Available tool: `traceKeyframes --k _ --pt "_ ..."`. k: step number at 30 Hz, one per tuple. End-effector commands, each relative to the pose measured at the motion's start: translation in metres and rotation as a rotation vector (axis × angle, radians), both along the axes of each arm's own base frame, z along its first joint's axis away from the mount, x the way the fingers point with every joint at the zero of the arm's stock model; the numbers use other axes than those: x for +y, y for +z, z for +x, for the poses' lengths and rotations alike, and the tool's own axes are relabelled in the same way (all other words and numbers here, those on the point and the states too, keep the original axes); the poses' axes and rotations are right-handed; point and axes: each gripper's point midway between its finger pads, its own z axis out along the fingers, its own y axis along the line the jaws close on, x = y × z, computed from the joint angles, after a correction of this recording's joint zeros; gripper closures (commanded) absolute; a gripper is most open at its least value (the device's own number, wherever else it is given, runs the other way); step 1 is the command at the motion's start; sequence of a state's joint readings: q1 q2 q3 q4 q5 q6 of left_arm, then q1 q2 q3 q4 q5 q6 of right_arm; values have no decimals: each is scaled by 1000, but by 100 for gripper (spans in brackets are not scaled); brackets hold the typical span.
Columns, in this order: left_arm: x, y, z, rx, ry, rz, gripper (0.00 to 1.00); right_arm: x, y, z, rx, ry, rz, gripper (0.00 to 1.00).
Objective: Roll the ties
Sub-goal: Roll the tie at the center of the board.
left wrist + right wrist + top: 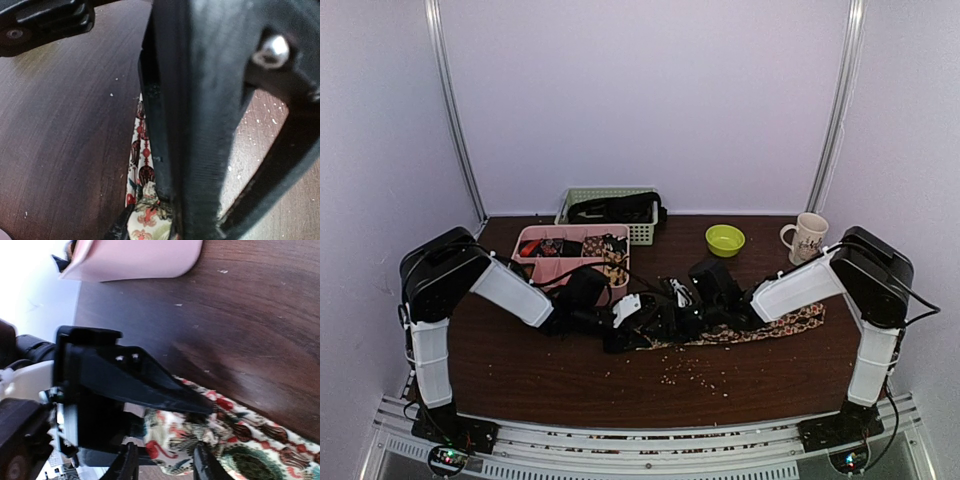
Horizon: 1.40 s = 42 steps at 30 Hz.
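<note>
Tan floral-print tie (760,325) lay flat on the dark wooden table (570,385), with its long axis running left to right. One end sat at table centre, where both grippers met. The free length extended rightward from there and ended near the right arm.

The left gripper (642,325) reached in from the left and the right gripper (678,303) from the right, so both stood close together at the same end of the tie.

In the right wrist view the right gripper (166,466) held its jaws moderately apart, straddling the tie (240,440) with no clamp evident. A black finger (150,387) of the left gripper lay over the same fabric just beyond.

The left wrist view was largely blocked by black gripper hardware. Only a strip of tie (142,185) showed beside it, so the left jaw state could not be determined.

Judgement: rolling would have to proceed along the long axis, rightward from the grippers. The right arm was nearer the free length. The pink tray (535,240) behind stood apart from that path
</note>
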State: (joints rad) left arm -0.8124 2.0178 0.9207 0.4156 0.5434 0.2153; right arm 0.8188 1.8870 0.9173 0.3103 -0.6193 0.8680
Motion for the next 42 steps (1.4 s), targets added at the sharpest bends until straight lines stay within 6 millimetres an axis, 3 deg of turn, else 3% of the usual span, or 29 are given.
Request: traceKeyframes --k 1,5,8,11,14,16,23,28,30,32,34,35,37,39,42 --pt "28 -50 -5 85 47 166 61 -9 -18 4 -15 -15 -135 64" --pt "28 -50 -6 88 47 166 60 -21 -24 7 -35 -45 -201 56" --pt "29 -50 -5 85 48 168 60 -18 -23 5 -22 -40 -181 56" --pt "29 -50 -5 84 50 168 58 -9 -20 3 -2 -25 -131 70" --pt "30 -48 -4 79 55 165 55 -6 -16 4 -3 -23 -112 96" --pt "30 -41 -3 63 62 144 49 -9 -17 4 -6 -24 -121 100" --pt "32 16 8 -59 83 70 25 -20 -37 2 9 -22 -162 100" --pt "44 67 12 -197 132 1 13 -24 -42 3 16 -29 -159 100" --pt "51 97 14 -256 193 -78 3 -24 -41 4 13 -31 -153 100" --pt "53 114 9 -268 212 -169 2 -24 -39 4 13 -30 -141 100" --pt "51 111 12 -251 237 -203 2 -23 -37 5 9 -30 -131 100" --pt "49 97 18 -208 249 -162 2 -23 -37 5 10 -30 -125 100" --pt "34 69 9 -75 98 -50 2 -23 -36 5 8 -31 -120 100" --pt "22 61 0 28 16 -79 2 -24 -35 6 9 -33 -115 100" --pt "13 49 -5 -66 46 -72 2 -25 -35 6 10 -36 -112 100"
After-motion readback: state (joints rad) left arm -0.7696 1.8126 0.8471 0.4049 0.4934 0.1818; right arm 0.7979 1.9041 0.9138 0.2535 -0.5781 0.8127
